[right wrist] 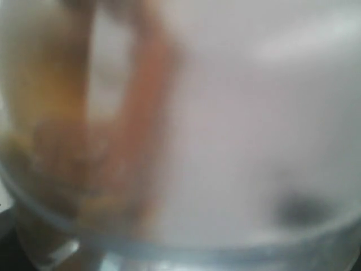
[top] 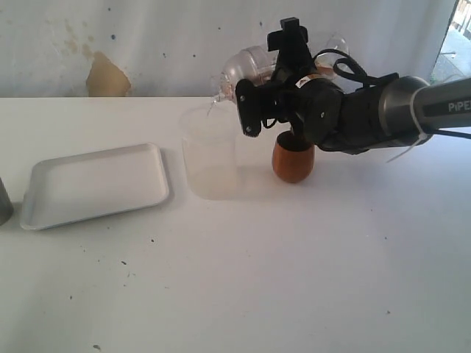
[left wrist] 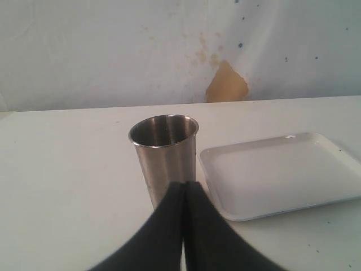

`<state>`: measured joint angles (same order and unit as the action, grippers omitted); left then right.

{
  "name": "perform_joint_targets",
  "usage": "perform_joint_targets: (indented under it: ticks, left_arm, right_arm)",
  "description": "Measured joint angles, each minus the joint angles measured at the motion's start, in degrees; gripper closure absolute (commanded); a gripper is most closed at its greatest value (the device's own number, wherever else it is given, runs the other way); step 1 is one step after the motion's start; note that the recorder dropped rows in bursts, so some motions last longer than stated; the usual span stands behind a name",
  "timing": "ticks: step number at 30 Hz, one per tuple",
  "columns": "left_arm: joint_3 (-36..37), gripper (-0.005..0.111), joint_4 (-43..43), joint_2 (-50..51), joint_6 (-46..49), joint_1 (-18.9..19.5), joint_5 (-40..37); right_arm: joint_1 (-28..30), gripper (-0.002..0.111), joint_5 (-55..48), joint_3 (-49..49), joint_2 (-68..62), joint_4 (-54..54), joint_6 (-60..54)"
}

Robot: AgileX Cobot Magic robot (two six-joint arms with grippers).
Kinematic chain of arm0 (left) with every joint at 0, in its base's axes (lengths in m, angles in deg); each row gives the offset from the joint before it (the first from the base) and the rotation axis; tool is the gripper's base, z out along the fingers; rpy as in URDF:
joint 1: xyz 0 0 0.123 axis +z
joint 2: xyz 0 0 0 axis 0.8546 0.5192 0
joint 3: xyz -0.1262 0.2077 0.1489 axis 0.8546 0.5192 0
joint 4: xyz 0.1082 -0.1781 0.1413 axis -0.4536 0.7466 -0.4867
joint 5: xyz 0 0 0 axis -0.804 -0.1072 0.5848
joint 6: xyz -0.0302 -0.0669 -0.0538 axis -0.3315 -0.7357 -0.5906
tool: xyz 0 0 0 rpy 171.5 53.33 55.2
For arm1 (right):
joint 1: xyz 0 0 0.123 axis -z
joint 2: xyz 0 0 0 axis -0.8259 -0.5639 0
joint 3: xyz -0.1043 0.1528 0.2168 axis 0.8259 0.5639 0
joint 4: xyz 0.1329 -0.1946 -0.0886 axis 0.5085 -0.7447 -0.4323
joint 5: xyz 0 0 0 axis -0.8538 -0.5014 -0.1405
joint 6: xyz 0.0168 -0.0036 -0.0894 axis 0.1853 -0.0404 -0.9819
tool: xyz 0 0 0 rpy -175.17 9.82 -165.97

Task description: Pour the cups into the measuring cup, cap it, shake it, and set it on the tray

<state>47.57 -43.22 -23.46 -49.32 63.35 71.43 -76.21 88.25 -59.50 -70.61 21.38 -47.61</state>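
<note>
My right gripper (top: 263,77) is shut on a clear plastic cup, the measuring cup (top: 246,66). It holds the cup tilted in the air, lip down over a frosted translucent cup (top: 210,151). No graduation marks can be read. The right wrist view is a blur of that clear cup (right wrist: 237,141) with brown behind it. The brown wooden cup (top: 293,160) stands upright under the right arm. The steel tumbler (left wrist: 164,155) stands upright just beyond my left gripper (left wrist: 184,189), which is shut and empty. The tumbler (top: 4,202) shows at the exterior view's left edge. The white tray (top: 96,184) lies flat beside it.
A white wall with a brown patch (top: 107,77) runs along the back of the white table (top: 257,279). The right arm (top: 383,110) reaches in from the right, over the wooden cup. The tray (left wrist: 282,175) lies right next to the tumbler.
</note>
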Motion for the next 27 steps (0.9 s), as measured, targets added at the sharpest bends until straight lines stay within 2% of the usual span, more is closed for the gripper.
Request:
perform_joint_targets:
  ticks: [10,27]
  left_arm:
    - [0.0,0.107,0.0,0.0,0.0,0.0,0.0]
    - [0.0,0.107,0.0,0.0,0.0,0.0,0.0]
  right_arm:
    - [0.0,0.108,1.54,0.0,0.0,-3.68,0.0]
    - [3.23,0.108,1.43,0.0,0.0,-4.4,0.0]
